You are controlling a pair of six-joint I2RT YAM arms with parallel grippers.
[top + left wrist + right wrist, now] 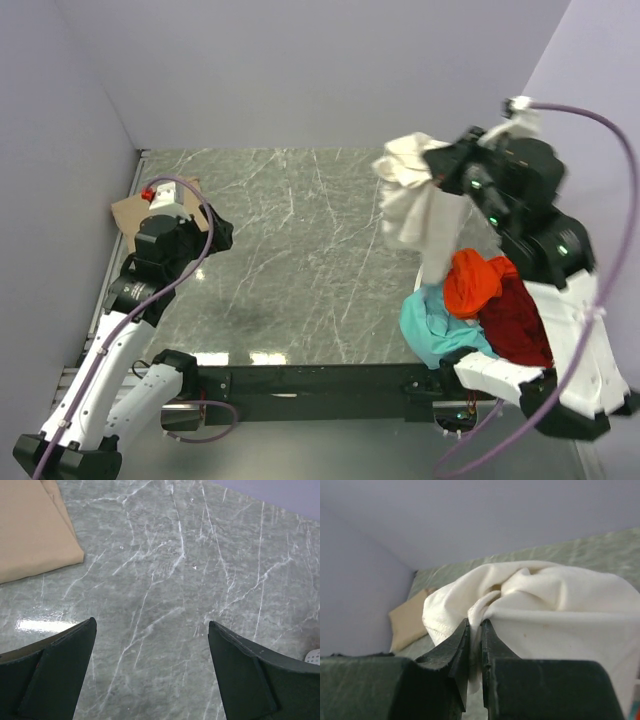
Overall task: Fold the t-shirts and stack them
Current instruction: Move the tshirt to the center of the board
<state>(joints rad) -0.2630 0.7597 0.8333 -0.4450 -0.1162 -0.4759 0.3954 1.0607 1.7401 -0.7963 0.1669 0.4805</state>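
My right gripper is shut on the cream-white t-shirt and holds it in the air above the table's right side; the cloth is pinched between the jaws in the right wrist view. An orange t-shirt, a dark red t-shirt and a teal t-shirt lie heaped at the right. A folded tan t-shirt lies at the far left and also shows in the left wrist view. My left gripper is open and empty beside it.
The grey marble table is bounded by purple walls. A white perforated basket rim peeks in at the right edge of the left wrist view. The right arm's purple cable loops out to the right of the heap.
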